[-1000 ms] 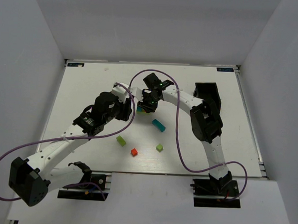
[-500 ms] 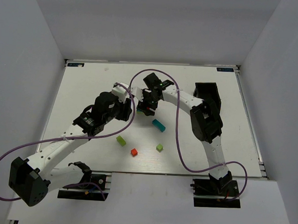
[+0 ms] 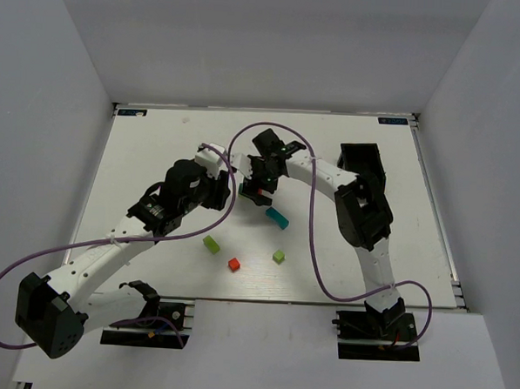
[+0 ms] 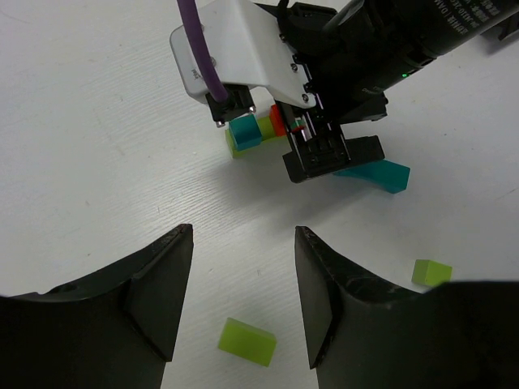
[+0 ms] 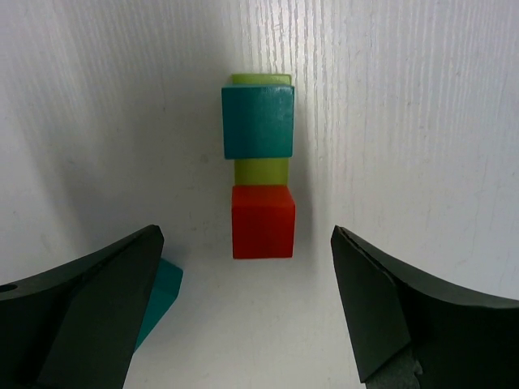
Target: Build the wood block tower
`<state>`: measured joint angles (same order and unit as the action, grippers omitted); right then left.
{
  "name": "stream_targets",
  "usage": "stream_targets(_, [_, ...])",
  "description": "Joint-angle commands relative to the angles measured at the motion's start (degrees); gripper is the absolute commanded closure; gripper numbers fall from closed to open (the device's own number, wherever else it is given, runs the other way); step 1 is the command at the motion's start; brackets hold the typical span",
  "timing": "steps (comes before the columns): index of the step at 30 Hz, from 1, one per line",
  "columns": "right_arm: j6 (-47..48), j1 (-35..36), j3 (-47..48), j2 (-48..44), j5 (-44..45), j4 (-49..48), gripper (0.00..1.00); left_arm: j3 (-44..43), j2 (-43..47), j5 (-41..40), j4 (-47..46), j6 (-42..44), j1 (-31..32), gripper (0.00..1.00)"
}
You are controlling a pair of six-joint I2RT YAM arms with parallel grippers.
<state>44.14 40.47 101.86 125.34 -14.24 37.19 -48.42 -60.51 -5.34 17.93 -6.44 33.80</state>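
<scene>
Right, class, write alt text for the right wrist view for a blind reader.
From above, a teal cube and a red cube line up on a white table, a lime-green block showing between them. The open right tool frames them; the end of a teal bar shows lower left.

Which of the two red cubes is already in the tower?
The red cube under the open right gripper, sitting on the lime-green bar next to the teal cube. The other red cube lies alone, away from it.
</scene>
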Motion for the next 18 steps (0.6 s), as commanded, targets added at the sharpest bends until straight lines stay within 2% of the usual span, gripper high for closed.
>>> stream_targets(1, [0.9, -1.0, -1.2, -5.5, -0.4, -1.0, 0.1, -0.3, 1.5, -0.4, -0.7, 0.4, -0.3, 0.36])
stream_targets(13, [2.5, -3.5, -10.8, -13.4, 0.6, -1.1, 0.1, -0.3, 2.1, -0.9, -0.7, 0.4, -0.3, 0.36])
stream_targets(18, [3.2, -4.8, -18.4, -19.9, 4.8, -7.2, 0.1, -0.3, 2.6, -1.4, -0.7, 0.4, -0.3, 0.36])
